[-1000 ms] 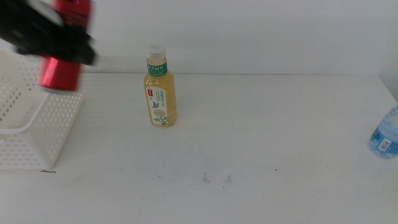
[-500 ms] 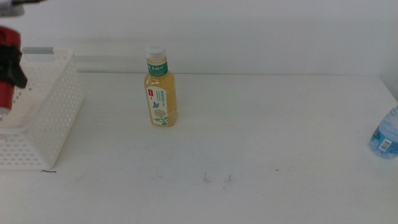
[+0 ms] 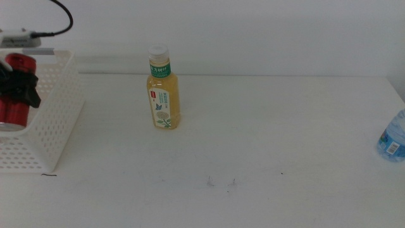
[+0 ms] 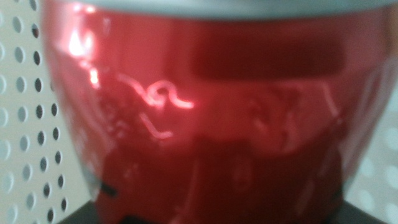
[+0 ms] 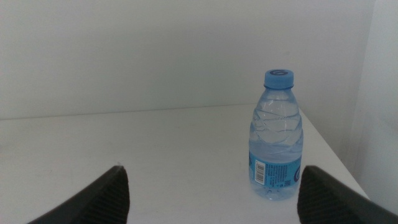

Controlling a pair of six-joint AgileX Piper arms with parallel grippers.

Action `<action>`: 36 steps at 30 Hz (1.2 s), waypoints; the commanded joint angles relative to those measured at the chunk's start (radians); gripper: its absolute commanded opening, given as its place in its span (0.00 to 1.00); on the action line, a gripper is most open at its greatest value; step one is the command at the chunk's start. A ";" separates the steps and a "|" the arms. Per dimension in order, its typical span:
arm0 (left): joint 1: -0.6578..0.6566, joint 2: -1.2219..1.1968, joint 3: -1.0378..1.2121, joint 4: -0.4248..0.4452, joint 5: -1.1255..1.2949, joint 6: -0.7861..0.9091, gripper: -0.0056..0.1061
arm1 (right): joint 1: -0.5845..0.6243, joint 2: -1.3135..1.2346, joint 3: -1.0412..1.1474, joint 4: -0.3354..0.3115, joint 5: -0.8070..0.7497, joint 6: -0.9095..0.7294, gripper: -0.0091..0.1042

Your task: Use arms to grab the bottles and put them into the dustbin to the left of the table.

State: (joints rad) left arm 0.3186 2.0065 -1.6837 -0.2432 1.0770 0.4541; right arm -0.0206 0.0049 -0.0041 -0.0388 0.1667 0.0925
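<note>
My left gripper [image 3: 20, 87] is at the far left, shut on the slim red soda can [image 3: 14, 113], and holds it upright inside the white perforated dustbin [image 3: 56, 120]. The can [image 4: 211, 118] fills the left wrist view, with the dustbin's perforated wall [image 4: 25, 130] beside it. The yellow tea bottle [image 3: 162, 92] stands upright on the table [image 3: 266, 145], right of the dustbin. The small clear water bottle [image 3: 392, 135] stands at the table's right edge. In the right wrist view my right gripper [image 5: 211, 199] is open and empty, a short way in front of the water bottle [image 5: 277, 140].
A black cable [image 3: 60, 16] loops above the left arm's white housing [image 3: 19, 39]. A few tiny dark marks [image 3: 220, 182] lie on the table's front. The table's right edge runs just beyond the water bottle.
My left gripper has carried the red can left, from beside the dustbin's right wall to over its left part, and lowered it inside. The tea and water bottles have not moved.
</note>
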 commanded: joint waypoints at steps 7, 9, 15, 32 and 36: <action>-0.010 0.022 -0.013 0.037 -0.054 0.043 0.19 | -0.007 -0.005 0.004 -0.007 -0.010 -0.004 0.86; -0.010 0.026 -0.013 0.044 -0.063 0.043 0.35 | -0.007 -0.005 0.004 -0.007 -0.010 -0.004 0.86; -0.010 0.040 -0.013 0.051 -0.063 0.043 0.89 | -0.007 -0.005 0.004 -0.007 -0.010 -0.004 0.86; -0.068 -0.493 0.312 -0.420 -0.218 0.258 0.89 | -0.007 -0.005 0.004 -0.007 -0.010 -0.004 0.86; -0.209 -0.701 0.600 -0.431 -0.528 0.260 0.89 | -0.007 -0.005 0.004 -0.007 -0.010 -0.004 0.86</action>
State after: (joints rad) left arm 0.1576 1.3716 -1.1852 -0.6441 0.6750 0.7060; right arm -0.0206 0.0049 -0.0041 -0.0388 0.1667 0.0925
